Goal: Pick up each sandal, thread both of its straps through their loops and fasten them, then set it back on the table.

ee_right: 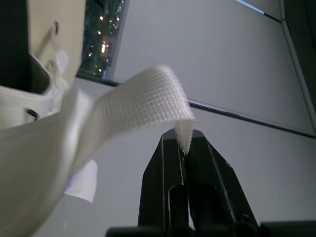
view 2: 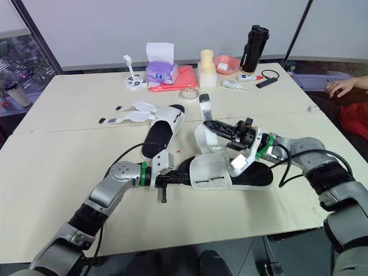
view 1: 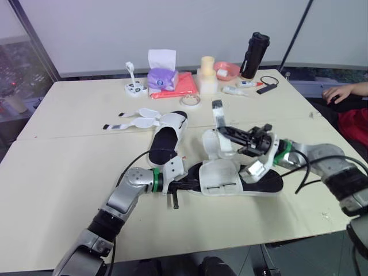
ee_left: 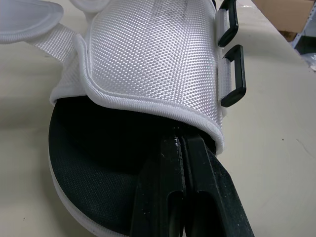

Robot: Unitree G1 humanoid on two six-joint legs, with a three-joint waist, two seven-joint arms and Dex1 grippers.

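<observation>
A white sandal with a black sole [view 1: 230, 179] lies on the table in front of me. My left gripper [view 1: 191, 183] is shut on its toe end, fingertips [ee_left: 180, 143] tucked under the white upper's edge onto the insole. Two black loops [ee_left: 232, 74] sit on the upper's side. My right gripper [view 1: 224, 130] is shut on one of its white straps [ee_right: 143, 94], which stands up from the sandal to its dark tip [view 1: 217, 107]. The second sandal [view 1: 167, 137] lies behind, its two straps [view 1: 133, 118] spread flat and unfastened toward the left.
At the table's back stand a purple tissue box [view 1: 161, 79], a red cloth [view 1: 185, 85], a tape roll [view 1: 191, 100], a cream container [view 1: 207, 75], a pink bowl [view 1: 227, 70] and a black bottle [view 1: 255, 54]. A person's hand [view 1: 339, 92] rests at the far right.
</observation>
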